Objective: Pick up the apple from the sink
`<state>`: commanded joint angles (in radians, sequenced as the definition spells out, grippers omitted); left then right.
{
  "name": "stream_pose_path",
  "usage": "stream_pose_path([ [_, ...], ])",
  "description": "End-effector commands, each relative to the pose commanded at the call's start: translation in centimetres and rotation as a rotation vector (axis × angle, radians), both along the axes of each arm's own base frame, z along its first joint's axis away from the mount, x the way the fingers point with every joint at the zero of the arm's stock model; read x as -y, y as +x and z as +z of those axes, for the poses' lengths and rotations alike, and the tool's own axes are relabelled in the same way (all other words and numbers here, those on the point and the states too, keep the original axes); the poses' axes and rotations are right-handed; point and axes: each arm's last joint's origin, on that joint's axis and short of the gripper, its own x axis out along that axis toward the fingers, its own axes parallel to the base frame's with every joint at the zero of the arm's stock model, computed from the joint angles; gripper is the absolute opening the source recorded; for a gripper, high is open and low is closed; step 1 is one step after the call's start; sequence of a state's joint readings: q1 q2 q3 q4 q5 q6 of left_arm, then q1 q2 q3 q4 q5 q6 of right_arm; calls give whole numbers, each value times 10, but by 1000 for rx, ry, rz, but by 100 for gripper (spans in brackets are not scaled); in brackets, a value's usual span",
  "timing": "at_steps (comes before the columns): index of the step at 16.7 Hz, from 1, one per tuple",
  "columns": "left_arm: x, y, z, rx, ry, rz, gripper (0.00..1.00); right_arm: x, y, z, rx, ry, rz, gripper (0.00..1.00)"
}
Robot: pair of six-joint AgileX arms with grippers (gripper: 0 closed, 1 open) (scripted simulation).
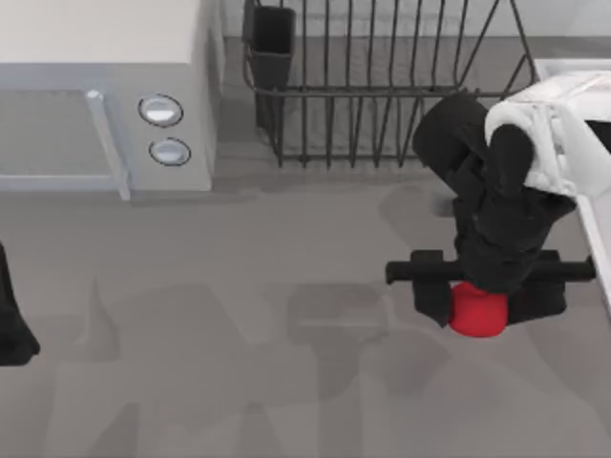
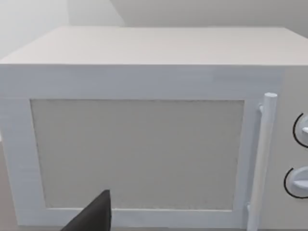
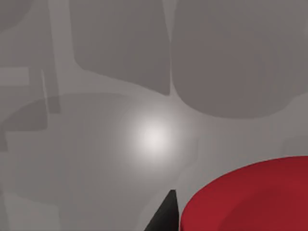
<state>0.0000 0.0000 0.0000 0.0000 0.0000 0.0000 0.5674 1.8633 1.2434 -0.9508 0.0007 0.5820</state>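
Note:
The red apple [image 1: 477, 320] sits between the two black fingers of my right gripper [image 1: 482, 303], which is shut on it over the grey counter, a little left of the sink. In the right wrist view the apple [image 3: 250, 199] looms large beside one dark fingertip [image 3: 166, 214], with bare counter beneath. The sink [image 1: 601, 253] shows as a pale rim along the top view's right edge, partly hidden by the right arm. My left arm [image 1: 11, 324] is parked at the far left edge of the table.
A white microwave [image 1: 105, 95] with two round knobs stands at the back left, and its door [image 2: 139, 144] faces the left wrist camera. A black wire dish rack [image 1: 382, 86] with a dark cup [image 1: 272, 43] stands at the back centre. Grey counter stretches across the middle and front.

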Motion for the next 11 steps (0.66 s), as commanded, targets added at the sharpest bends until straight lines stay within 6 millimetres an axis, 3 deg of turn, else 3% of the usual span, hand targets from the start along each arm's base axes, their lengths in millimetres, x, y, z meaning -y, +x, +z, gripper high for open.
stream_pose_path([
  [5,0,0,0,0,0,0,100,0,0,0,0,0,0,98],
  [11,0,0,0,0,0,0,100,0,0,0,0,0,0,100],
])
